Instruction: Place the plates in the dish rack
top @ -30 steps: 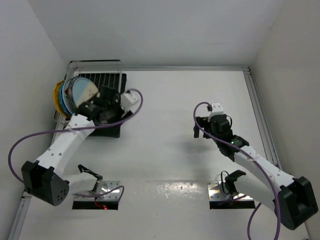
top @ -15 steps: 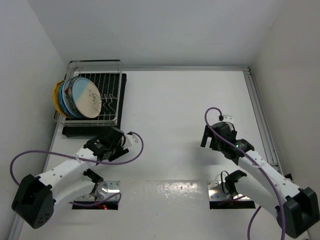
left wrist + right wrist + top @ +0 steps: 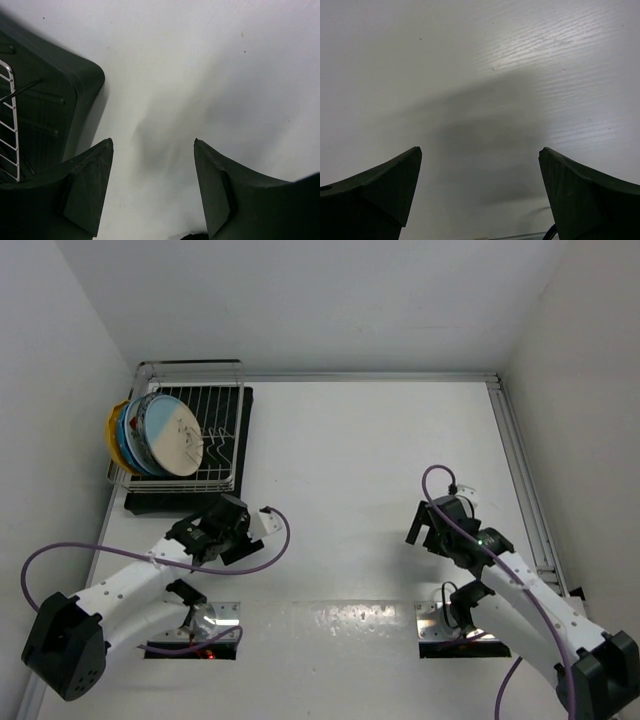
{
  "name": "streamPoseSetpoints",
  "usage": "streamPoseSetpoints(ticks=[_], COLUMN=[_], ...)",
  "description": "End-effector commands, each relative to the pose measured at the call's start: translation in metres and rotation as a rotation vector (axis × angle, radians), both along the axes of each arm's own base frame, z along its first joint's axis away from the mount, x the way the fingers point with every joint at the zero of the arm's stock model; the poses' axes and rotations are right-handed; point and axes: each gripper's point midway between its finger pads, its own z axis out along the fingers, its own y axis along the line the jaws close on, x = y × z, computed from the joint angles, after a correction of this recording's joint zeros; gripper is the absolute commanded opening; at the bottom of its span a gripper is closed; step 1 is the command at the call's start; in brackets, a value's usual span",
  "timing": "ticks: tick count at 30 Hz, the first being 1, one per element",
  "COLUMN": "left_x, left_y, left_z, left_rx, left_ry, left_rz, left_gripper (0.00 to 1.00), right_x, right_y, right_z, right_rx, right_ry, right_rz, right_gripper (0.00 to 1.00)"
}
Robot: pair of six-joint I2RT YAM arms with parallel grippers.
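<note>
The rack (image 3: pixel 226 432) sits on a black tray (image 3: pixel 140 503) in the far-left corner of the table (image 3: pixel 360 440), its raised rail along the far side. The plates (image 3: pixel 150 435) stand on edge in the left part of the rack, packed face to back in 1 tight row that runs left to right. They lean a little to the left, with their faces turned toward the right edge of the table. The front one is the blue-and-cream plate (image 3: pixel 172 437). Behind it only rims show, with a yellow rim (image 3: pixel 112 428) at the far left of the row. How many plates are in the row cannot be told. The right part of the rack holds bare wires.

The left gripper (image 3: pixel 224 512) is low over the table, just beside the near-right corner of the tray. In the left wrist view the left gripper (image 3: pixel 153 145) has its 2 fingers apart with only table between them, and the tray corner (image 3: pixel 80 80) and a bit of rack wire (image 3: pixel 11 125) lie to its left.

The right gripper (image 3: pixel 428 522) is well apart from the rack, near the right edge of the table. In its wrist view the right gripper (image 3: pixel 480 150) is spread wide and holds nothing
</note>
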Motion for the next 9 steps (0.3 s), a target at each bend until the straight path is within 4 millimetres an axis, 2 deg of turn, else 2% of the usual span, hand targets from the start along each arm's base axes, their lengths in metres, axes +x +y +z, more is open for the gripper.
streamPoseSetpoints(ticks=[1, 9], left_x=[-0.0001, -0.0013], left_y=[-0.0071, -0.0063], left_z=[-0.0011, -0.0046], left_rx=[-0.021, -0.012], left_ry=[-0.002, 0.014], left_rz=[-0.031, -0.031], left_gripper=[0.70, 0.71], right_x=[-0.0038, 0.0047], right_y=[-0.0014, -0.0042], right_z=[-0.0020, 0.0023], right_rx=[0.020, 0.044], right_ry=[-0.016, -0.094], right_rz=[-0.021, -0.077], right_gripper=[1.00, 1.00])
